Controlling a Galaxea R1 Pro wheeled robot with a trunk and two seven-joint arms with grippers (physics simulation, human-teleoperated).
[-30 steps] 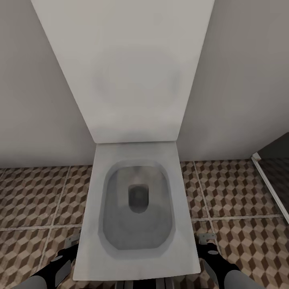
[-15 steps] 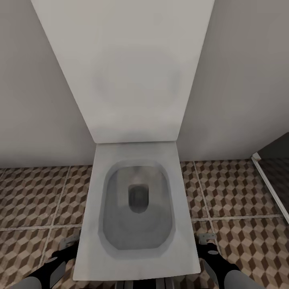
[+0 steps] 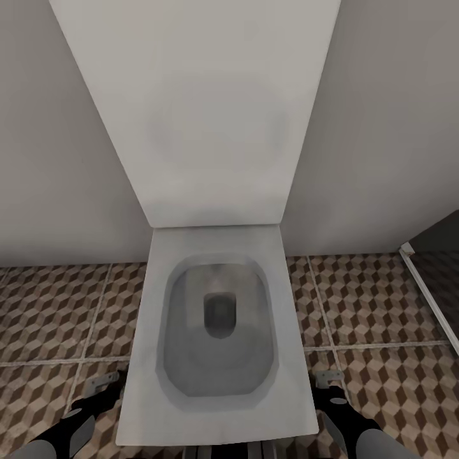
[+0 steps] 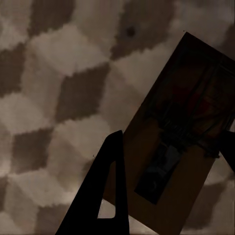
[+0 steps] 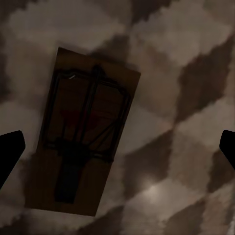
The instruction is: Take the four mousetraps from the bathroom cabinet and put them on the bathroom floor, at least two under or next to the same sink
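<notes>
Room: bathroom floor (image 3: 376,299), cube-patterned tiles around a white toilet (image 3: 217,331).
Left mousetrap (image 3: 102,382): flat on tiles beside the toilet, below the left gripper (image 3: 95,403), jaws apart, empty.
Right mousetrap (image 3: 329,378): beside the toilet, under the right gripper (image 3: 331,398), spread wide.
Handling: probably light, stiff wood; pinch the long edges, avoiding the wire.

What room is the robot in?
A bathroom, most likely. An open white toilet stands against a plain wall, on the floor with brown and beige cube-patterned tiles. A mousetrap lies on those tiles under the right pincer.
</notes>
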